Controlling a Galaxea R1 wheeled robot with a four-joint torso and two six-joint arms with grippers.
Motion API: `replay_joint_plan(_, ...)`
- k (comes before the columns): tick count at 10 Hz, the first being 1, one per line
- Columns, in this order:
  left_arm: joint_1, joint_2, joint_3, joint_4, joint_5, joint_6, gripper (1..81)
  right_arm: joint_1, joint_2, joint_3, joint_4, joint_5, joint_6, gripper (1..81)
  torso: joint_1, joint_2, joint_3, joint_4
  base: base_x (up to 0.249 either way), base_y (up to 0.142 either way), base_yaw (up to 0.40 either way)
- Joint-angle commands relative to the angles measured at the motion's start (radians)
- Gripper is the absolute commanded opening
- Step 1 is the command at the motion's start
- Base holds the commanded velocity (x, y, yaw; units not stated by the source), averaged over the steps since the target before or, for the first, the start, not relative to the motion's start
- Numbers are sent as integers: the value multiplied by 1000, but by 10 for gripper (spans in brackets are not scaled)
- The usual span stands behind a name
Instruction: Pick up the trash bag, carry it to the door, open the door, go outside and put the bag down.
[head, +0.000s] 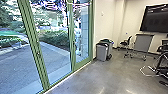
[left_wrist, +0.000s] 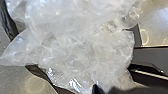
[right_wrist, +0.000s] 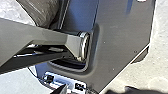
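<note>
Crumpled trash bag (left_wrist: 82, 47), one corner (left_wrist: 13, 55) pointing outward
Long axis unclear; left gripper (left_wrist: 95, 89), right gripper (right_wrist: 61, 89): spread or closed, cannot tell.

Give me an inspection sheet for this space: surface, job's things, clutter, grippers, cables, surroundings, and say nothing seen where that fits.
Surface: smooth grey floor, light glare in places.
Job's things: crumpled clear plastic bag, green-framed glass doors.
Clutter: nothing seen loose on the floor, apart from the cable.
Grippers: cannot tell whether open or shut.
Cables: what looks like a white cable looping at the head view's right.
Surroundings: grey bins by the wall, chair, dark wall screen; paving outside.
</note>
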Motion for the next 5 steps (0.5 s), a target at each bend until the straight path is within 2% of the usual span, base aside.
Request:
replay_joint_plan(1,-40,2,4,9,67,10,10,44,7,2,-5,-60,0,811,0,0,0,0,151,0,0)
replay_joint_plan(3,-40,5,4,9,66,15,10,44,7,-9,-4,-60,0,811,0,0,0,0,151,0,0)
replay_joint_plan(5,-40,5,3,9,66,29,10,42,10,-9,-2,-58,0,811,0,0,0,0,151,-63,0)
